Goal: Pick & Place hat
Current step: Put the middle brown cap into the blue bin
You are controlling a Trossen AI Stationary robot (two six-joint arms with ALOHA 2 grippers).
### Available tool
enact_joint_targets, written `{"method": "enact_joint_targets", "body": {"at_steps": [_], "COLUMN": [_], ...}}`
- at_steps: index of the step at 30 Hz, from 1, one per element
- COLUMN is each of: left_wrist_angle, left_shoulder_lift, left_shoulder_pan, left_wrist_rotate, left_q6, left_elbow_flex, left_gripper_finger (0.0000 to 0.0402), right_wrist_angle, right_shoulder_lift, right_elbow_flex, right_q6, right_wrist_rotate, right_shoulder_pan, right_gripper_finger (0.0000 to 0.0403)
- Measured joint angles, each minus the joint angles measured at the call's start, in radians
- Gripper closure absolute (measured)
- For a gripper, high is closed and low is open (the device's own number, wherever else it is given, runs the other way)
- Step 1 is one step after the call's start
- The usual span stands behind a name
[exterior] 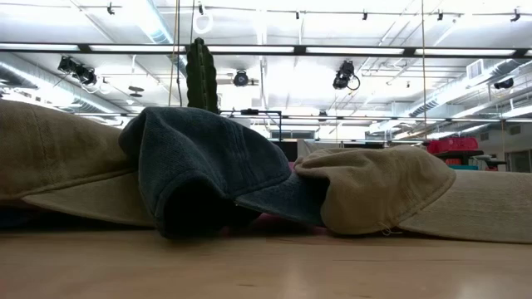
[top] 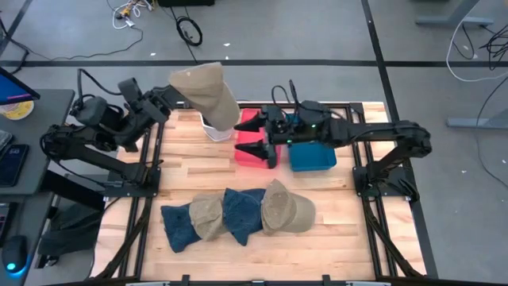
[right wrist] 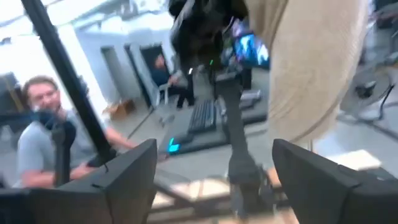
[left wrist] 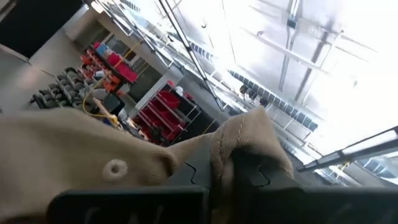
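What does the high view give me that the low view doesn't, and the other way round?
Only the high view shows both arms: the left hand shut on a tan hat held above the table, the right hand open over the red bin, and the blue bin. Only the low view shows the ceiling lights. Both show the hats lying on the table.

A tan hat (top: 208, 93) hangs raised above the table's far edge, four more hats (top: 236, 214) overlapping in front
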Motion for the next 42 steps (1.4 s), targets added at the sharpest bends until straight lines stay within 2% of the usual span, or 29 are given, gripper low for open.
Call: {"method": "enact_joint_targets", "body": {"at_steps": [11, 21, 28, 38, 42], "left_wrist_angle": [0.053, 0.077, 0.079, 0.080, 0.080], "left_shoulder_lift": [0.019, 0.021, 0.019, 0.019, 0.019], "left_shoulder_pan": [0.034, 0.033, 0.033, 0.033, 0.033], "left_wrist_rotate": [0.040, 0.058, 0.058, 0.058, 0.058], "left_q6": [0.007, 0.031, 0.051, 0.051, 0.052], "left_elbow_flex": [0.000, -0.001, -0.001, -0.001, -0.001], "left_gripper_finger": [0.0379, 0.0379, 0.0379, 0.0379, 0.0379], "right_wrist_angle": [0.162, 0.249, 0.248, 0.278, 0.282], "right_shoulder_lift": [0.120, 0.121, 0.120, 0.120, 0.120], "right_elbow_flex": [0.000, 0.000, 0.000, 0.000, 0.000], "right_q6": [0.074, -0.053, -0.063, -0.059, -0.027], "right_wrist_rotate": [0.182, 0.350, 0.346, 0.347, 0.347], "right_shoulder_pan": [0.042, 0.060, 0.061, 0.044, 0.037], "right_gripper_finger": [0.0084, 0.0121, 0.0142, 0.0147, 0.0170]}}
